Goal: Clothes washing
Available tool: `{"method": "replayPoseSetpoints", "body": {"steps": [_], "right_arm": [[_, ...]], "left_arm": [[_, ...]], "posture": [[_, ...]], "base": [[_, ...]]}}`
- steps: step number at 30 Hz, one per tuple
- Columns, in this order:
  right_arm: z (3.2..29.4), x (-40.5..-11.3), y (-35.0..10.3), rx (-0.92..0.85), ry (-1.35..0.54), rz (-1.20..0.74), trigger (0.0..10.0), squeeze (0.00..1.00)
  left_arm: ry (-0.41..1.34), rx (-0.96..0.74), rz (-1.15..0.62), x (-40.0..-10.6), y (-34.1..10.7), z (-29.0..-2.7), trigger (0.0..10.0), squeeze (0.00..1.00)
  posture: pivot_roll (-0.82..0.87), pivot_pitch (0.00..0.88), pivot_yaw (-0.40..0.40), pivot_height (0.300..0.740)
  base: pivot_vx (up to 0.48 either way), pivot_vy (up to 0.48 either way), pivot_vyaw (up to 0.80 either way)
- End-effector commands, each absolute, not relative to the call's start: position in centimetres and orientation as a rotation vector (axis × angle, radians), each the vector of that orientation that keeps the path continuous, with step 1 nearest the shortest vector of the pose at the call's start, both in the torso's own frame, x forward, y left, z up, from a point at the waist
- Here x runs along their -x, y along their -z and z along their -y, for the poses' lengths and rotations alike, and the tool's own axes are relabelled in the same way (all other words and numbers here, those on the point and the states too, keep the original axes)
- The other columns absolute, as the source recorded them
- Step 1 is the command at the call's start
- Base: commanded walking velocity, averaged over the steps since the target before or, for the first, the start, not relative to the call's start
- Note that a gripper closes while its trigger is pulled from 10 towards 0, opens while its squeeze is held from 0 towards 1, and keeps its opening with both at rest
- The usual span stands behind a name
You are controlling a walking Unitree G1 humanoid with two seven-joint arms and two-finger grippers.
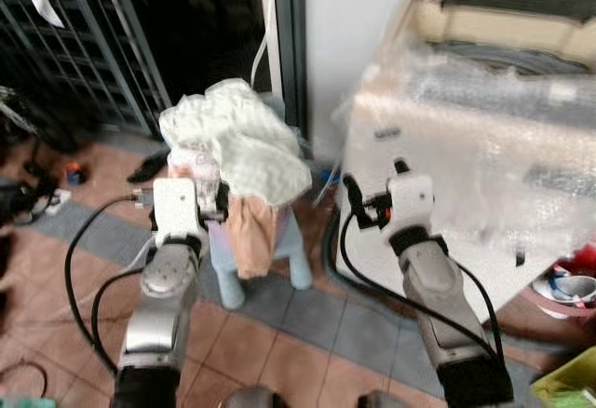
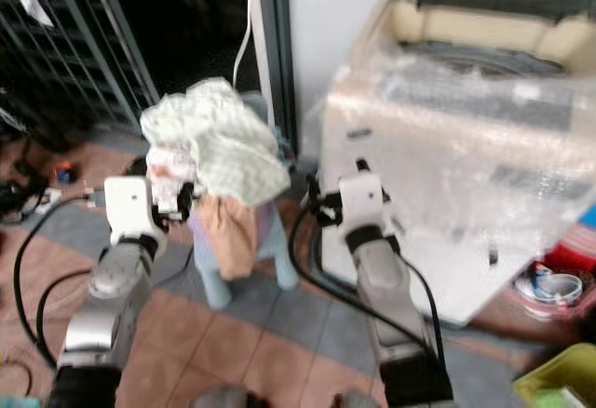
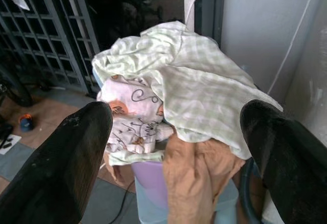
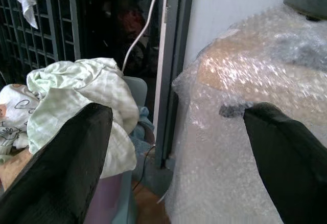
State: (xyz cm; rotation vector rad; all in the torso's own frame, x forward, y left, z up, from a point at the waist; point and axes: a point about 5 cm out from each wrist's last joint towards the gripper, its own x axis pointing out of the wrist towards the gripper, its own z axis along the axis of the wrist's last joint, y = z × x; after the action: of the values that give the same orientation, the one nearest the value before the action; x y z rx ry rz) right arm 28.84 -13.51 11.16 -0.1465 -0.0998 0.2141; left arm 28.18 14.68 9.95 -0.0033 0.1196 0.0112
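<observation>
Both grippers are spread wide and empty: left gripper (image 3: 173, 127) at frame centre-left, right before the clothes (image 1: 244, 147) heaped on a stool (image 1: 265, 259); right gripper (image 4: 176, 127) at centre, near the bubble-wrapped washer (image 1: 484, 138) at right.

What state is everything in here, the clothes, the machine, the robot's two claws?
Clothes pile: heaped on a stool, untouched.
Washing machine: wrapped in bubble wrap.
Left end effector: open, facing the pile.
Right end effector: open, empty, between pile and machine.
</observation>
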Motion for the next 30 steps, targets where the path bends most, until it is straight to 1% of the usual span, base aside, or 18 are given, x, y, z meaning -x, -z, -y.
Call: {"method": "replayPoseSetpoints", "body": {"steps": [1, 2, 6, 11, 18, 23, 30], "right_arm": [[13.9, -28.8, -11.1, 0.137, -0.204, 0.091, 10.0, 0.0], [13.9, -28.8, -11.1, 0.136, -0.204, 0.092, 10.0, 0.0], [13.7, -28.8, -11.1, 0.139, -0.214, 0.094, 10.0, 0.0], [13.7, -28.8, -11.1, 0.141, -0.221, 0.098, 10.0, 0.0], [13.4, -28.8, -11.1, 0.14, -0.25, 0.094, 10.0, 0.0], [13.0, -28.8, -10.9, 0.144, -0.29, 0.08, 10.0, 0.0], [12.4, -29.3, -9.8, 0.183, -0.352, 0.006, 10.0, 0.0]], "left_arm": [[0.0, -0.008, -0.125, -28.2, -9.9, -14.3, 10.0, 0.0], [0.0, -0.008, -0.122, -28.2, -10.0, -14.3, 10.0, 0.0], [0.015, -0.009, -0.093, -28.1, -10.3, -14.3, 10.0, 0.0], [0.02, 0.012, -0.072, -27.9, -10.5, -14.4, 10.0, 0.0], [0.018, 0.022, -0.069, -27.7, -10.6, -14.4, 10.0, 0.0], [0.037, 0.026, -0.075, -27.7, -10.5, -14.1, 10.0, 0.0], [0.028, 0.034, -0.082, -27.7, -10.4, -14.2, 10.0, 0.0]], "posture": [[-0.03, 0.0, 0.089, 0.74], [-0.03, 0.0, 0.089, 0.74], [-0.03, 0.0, 0.09, 0.74], [-0.03, 0.0, 0.086, 0.74], [-0.03, 0.0, 0.08, 0.74], [-0.04, 0.0, 0.089, 0.74], [-0.03, 0.0, 0.079, 0.74]], "base": [[0.0, 0.48, 0.0], [0.0, 0.379, 0.0], [0.0, 0.0, 0.0], [0.0, 0.0, 0.65], [0.272, 0.0, 0.58], [0.274, 0.0, 0.0], [0.3, 0.0, 0.0]]}}
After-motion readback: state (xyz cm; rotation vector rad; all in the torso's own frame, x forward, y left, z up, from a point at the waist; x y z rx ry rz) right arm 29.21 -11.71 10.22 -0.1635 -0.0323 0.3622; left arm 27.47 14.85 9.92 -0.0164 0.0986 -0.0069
